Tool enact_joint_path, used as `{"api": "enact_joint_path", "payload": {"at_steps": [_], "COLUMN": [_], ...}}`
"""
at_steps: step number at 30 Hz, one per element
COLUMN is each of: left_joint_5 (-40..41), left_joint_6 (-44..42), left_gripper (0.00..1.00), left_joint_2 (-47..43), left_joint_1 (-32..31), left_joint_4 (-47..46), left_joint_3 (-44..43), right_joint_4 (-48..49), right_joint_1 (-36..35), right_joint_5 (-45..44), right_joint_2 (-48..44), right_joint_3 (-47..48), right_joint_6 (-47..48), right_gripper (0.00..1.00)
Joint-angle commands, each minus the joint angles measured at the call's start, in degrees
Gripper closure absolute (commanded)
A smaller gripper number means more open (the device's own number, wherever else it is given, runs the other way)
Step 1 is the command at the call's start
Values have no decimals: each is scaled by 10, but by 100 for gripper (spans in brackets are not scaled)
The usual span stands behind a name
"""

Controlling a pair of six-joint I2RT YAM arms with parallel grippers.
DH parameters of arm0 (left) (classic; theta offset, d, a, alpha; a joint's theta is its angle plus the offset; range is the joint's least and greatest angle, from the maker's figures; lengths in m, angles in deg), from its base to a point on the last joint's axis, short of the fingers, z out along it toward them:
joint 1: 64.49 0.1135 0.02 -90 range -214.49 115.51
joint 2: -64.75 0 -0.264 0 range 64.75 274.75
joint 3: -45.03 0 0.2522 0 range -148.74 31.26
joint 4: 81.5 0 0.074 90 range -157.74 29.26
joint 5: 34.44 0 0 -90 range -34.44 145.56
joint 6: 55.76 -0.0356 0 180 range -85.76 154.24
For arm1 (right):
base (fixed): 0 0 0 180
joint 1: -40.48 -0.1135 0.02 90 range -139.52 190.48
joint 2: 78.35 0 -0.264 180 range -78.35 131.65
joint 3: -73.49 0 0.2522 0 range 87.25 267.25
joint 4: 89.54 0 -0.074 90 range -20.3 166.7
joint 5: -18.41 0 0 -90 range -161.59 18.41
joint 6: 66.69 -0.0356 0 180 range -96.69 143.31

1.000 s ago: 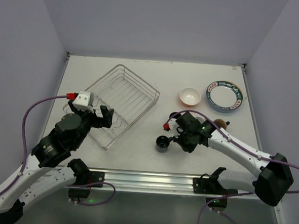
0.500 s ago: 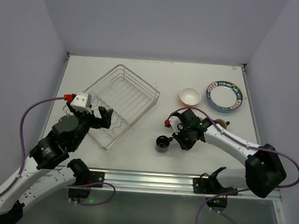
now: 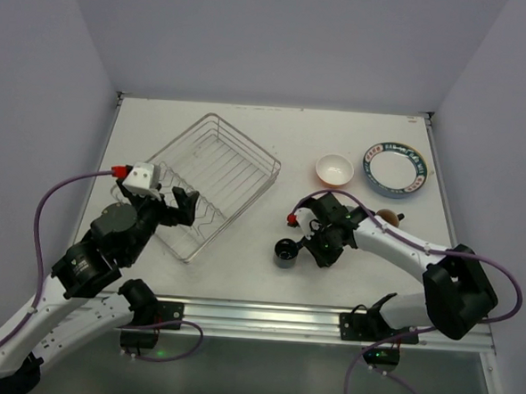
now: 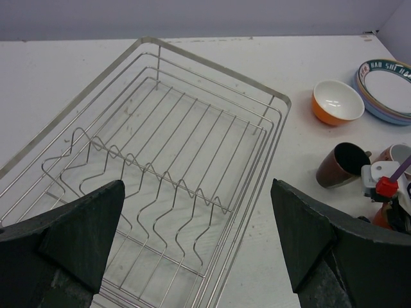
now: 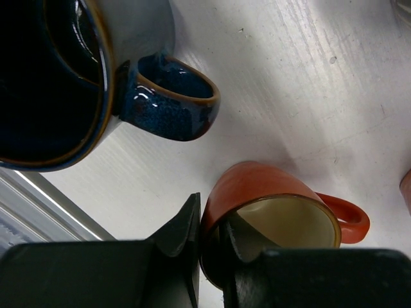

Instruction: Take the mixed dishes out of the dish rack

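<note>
Right gripper (image 5: pixel 210 239) pinching orange mug (image 5: pixel 257 186) rim, one finger (image 5: pixel 242 242) inside, dark mug (image 5: pixel 64 77) beside

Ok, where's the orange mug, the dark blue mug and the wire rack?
orange mug (image 5: pixel 257 183), right wrist view, on its orange outer wall.
dark blue mug (image 5: pixel 45 83), right wrist view, on its dark inside.
wire rack (image 4: pixel 186 147), left wrist view, on its wire floor.

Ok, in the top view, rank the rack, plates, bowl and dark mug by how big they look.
1. rack, largest by far
2. plates
3. bowl
4. dark mug, smallest, clearly smaller than the bowl
</note>
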Motion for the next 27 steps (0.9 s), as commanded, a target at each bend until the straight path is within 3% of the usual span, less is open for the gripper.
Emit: {"api": "enact_joint_path", "payload": {"at_steps": [1,6,11,12,14,27], "left_joint_5": [2,4,5,6,9,15], "left_joint_6": [-16,-18,-19,-19,-19,-11], "left_gripper": [0,0,0,0,0,0], "left_joint_2": [-6,-4,0,1,2,27], "left_joint_1": [2,2,2,2,2,28], "left_joint_4": [-19,-19,-19,-19,-20,-23], "left_joint_3": [5,2,0,1,1,8], "right_joint_4": [5,9,14,14,11,-13], "right_joint_1": [1,1,1,1,1,1], "right_joint_5": [21,15,14,14,21,41], "right_joint_2": [-19,-35,-58,-62,-73,-153], "right_joint_3": [-3,-7,-11,-11,-11,12], "right_joint_6": [27,27,27,26,27,37], "right_gripper": [82,62,48,26,3,1]}}
